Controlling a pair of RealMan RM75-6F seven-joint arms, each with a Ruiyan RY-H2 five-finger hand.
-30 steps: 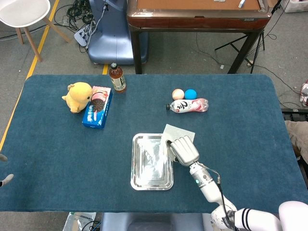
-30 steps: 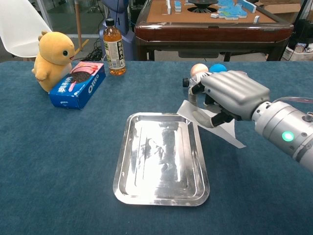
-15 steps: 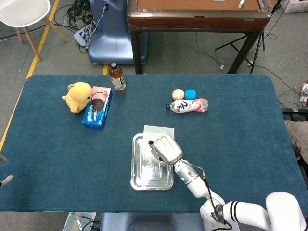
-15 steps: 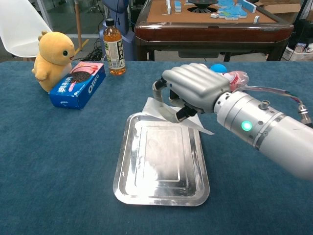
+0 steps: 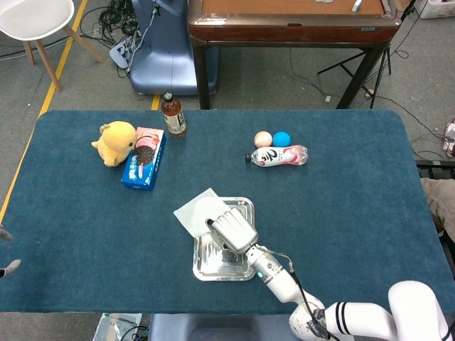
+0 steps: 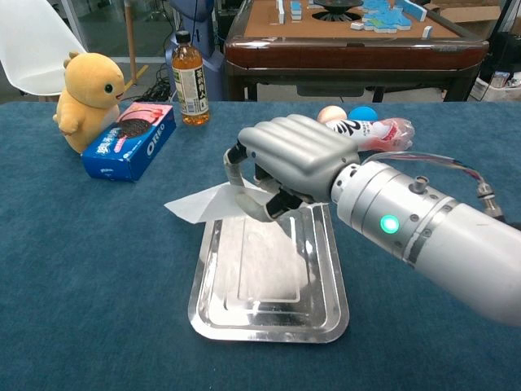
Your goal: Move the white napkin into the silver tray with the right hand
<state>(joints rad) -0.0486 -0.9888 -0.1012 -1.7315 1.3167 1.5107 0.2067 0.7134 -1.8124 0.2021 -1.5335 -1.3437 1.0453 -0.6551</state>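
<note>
the right hand point(image 6: 289, 163) hangs over the far end of the tray point(image 6: 321, 314), fingers curled down and pinching the napkin point(image 6: 203, 204) by one edge. the napkin is lifted off the table point(image 6: 81, 269); part of it sticks out past the tray's far left corner, and much of it is above the tray. from the head view the napkin point(image 5: 193, 209) shows as a pale square lying across that same corner of the tray point(image 5: 206, 268), with the hand point(image 5: 231, 229) covering the tray's middle.

further back on the left sits a yellow plush toy point(image 6: 88, 98), touching a blue box point(image 6: 129, 140) that reads "oreo" in white letters. just behind the box stands a bottle point(image 6: 189, 80) of amber drink with a pale label; its writing is too small to read. on the right a clear bottle point(image 6: 370, 130) lies on its side, its pink and white label showing a large dark character like a "2". an orange ball point(image 5: 263, 138) and a blue ball point(image 5: 282, 138) lie just behind it, touching each other.

the left hand's fingertips show at the left edge of the head view.
</note>
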